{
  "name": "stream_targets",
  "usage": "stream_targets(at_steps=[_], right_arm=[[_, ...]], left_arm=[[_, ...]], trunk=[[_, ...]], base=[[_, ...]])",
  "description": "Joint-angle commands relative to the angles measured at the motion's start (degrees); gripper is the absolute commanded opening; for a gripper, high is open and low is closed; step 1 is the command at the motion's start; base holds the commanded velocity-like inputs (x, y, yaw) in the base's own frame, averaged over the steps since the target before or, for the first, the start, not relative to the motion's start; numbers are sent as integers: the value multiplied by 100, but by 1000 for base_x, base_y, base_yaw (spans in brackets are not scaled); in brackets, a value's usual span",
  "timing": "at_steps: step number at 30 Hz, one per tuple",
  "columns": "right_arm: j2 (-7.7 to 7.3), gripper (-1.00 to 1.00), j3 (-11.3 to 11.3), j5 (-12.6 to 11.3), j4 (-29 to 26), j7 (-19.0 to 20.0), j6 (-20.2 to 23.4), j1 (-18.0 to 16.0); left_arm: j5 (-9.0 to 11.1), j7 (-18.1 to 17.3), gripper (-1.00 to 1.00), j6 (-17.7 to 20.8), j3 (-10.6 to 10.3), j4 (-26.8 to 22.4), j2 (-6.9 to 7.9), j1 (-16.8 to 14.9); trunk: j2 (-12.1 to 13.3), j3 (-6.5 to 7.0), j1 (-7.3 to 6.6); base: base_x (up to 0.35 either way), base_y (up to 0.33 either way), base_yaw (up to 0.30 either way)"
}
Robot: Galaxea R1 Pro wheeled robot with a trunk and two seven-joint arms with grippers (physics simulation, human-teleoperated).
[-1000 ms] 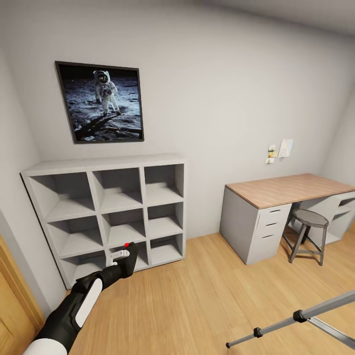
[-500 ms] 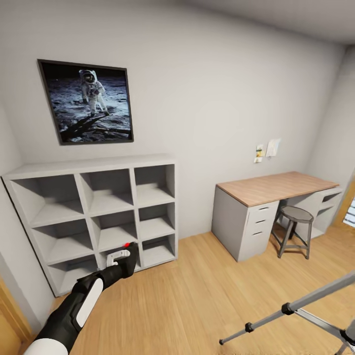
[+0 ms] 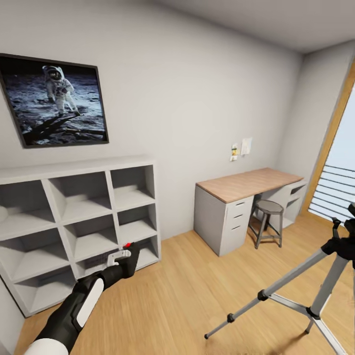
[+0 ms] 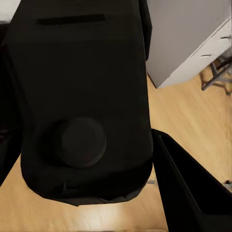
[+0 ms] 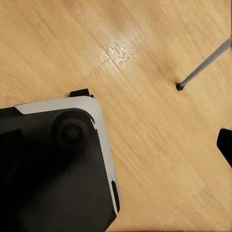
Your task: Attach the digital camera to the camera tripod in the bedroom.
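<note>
My left gripper [image 3: 123,261], low and left of centre in the head view, is clamped on the digital camera [image 3: 129,257], its red button uppermost; in the left wrist view the camera's black body [image 4: 82,101] sits between my fingers [image 4: 193,193]. The camera tripod [image 3: 315,281] stands on the bedroom's wood floor [image 3: 197,286] at the lower right of the frame, well apart from my load, its head partly cut by the edge. My right gripper is wide open. The likely trouble ahead: my base could clip a splayed tripod leg [image 5: 203,67] and topple it, or the camera could reach the plate tilted and fail to seat.
</note>
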Motion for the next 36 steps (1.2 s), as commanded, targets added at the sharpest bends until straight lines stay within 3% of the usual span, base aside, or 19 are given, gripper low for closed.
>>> stream_targets(at_steps=[1, 3, 7, 11, 36], right_arm=[[1, 100, -30, -37, 18, 11, -41, -10], [5, 100, -27, -37, 17, 11, -41, -10], [9, 100, -22, -30, 16, 12, -41, -10], [7, 100, -21, -27, 15, 12, -41, -10], [3, 100, -21, -22, 15, 79, -41, -10]], left_arm=[[2, -10, -100, 24, -82, -7, 5, -3], [2, -11, -100, 23, -188, -6, 5, -3], [0, -12, -100, 16, -613, -9, 13, -3], [1, -13, -100, 12, -735, -12, 14, -3], [2, -45, -100, 17, -770, -17, 23, -3]], trunk=[[-10, -11, 2], [-10, -11, 2], [-10, -11, 2], [-10, -11, 2], [-10, -11, 2]], base=[[0, 0, -287], [0, 0, -287], [0, 0, -287], [0, 0, -288], [0, 0, -290]])
